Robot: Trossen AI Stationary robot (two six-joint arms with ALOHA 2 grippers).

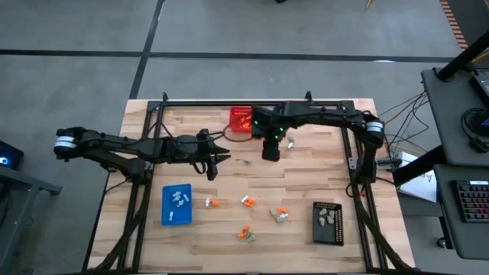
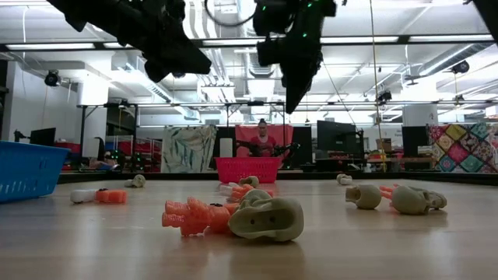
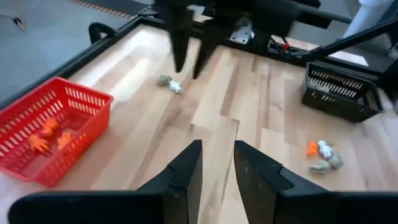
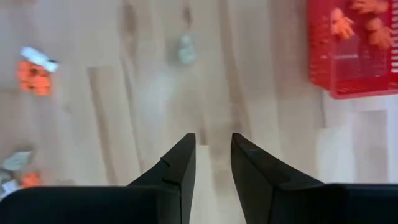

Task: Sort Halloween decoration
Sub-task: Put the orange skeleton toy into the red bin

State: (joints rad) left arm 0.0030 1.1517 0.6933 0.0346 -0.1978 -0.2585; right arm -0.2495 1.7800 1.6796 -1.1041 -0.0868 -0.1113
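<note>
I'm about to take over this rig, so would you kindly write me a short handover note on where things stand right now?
Left gripper: empty, fingers slightly apart, hovering mid-table.
Right gripper: empty, fingers slightly apart, above bare wood next to the red basket.
Done: some orange trinkets in the red basket, white ones in the blue tray, grey-beige ones in the black tray.
Left: loose mixed trinkets along the table's near side, plus one small piece close to the right gripper.
</note>
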